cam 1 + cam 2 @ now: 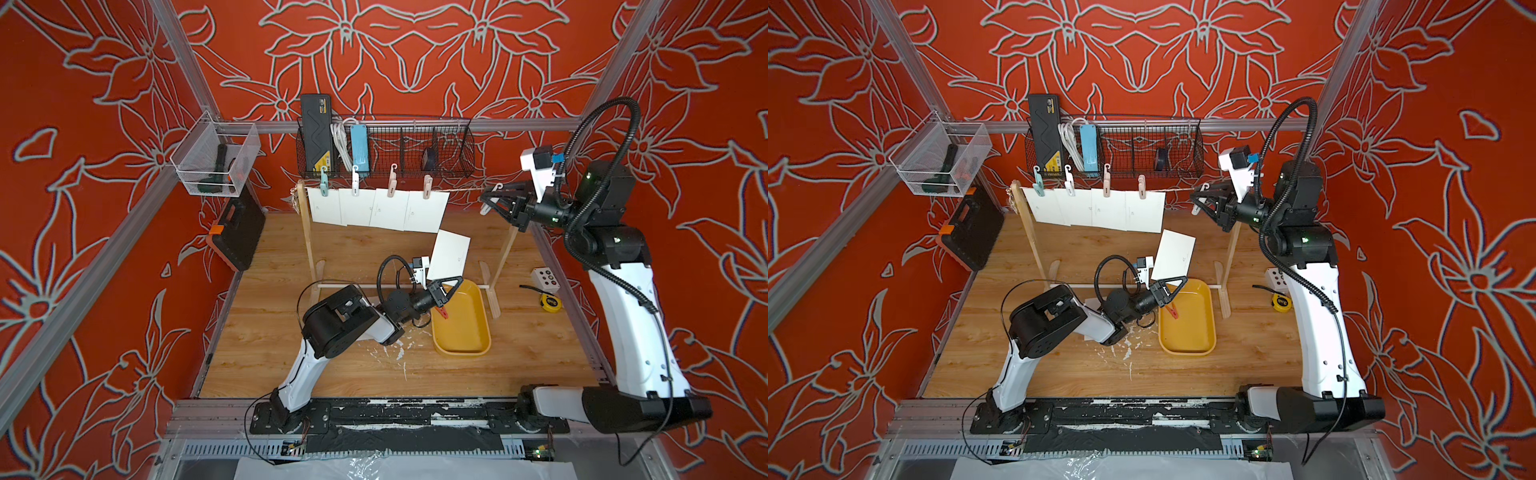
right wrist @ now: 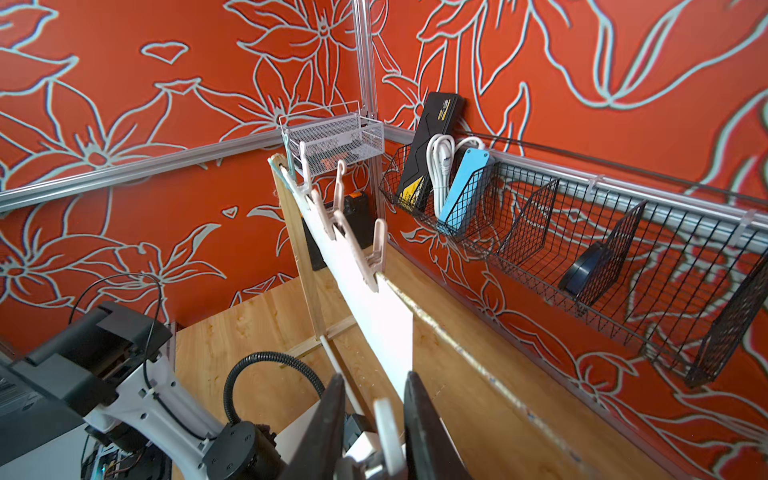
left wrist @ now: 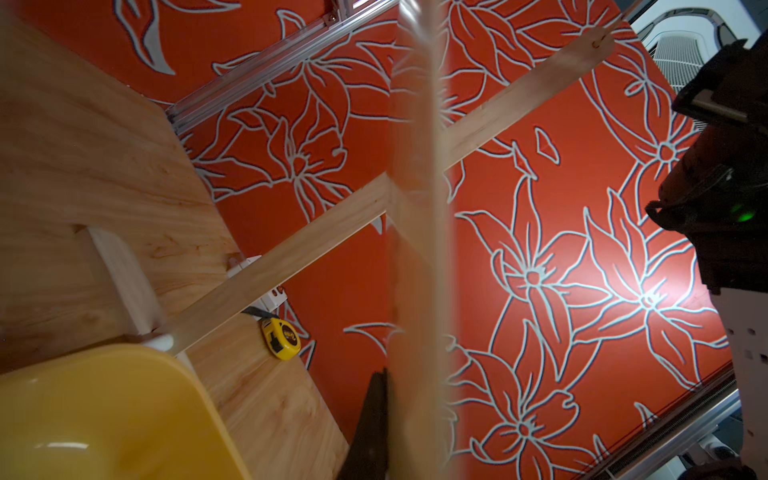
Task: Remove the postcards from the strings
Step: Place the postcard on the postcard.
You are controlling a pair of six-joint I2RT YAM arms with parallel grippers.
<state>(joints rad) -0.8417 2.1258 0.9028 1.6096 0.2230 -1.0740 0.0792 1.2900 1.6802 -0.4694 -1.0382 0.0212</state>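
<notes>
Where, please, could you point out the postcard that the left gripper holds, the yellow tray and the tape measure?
held postcard (image 1: 451, 253), in a top view, middle of its white face.
yellow tray (image 1: 463, 332), in a top view, bare floor inside it.
tape measure (image 3: 281, 338), left wrist view, middle of its yellow case.

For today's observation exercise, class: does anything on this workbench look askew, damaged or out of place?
Yes. White scrapes scar the wooden table beside the left arm, and the black front rail is chipped. The four hanging postcards overlap and hang tilted. One red peg lies in the yellow tray.
</notes>
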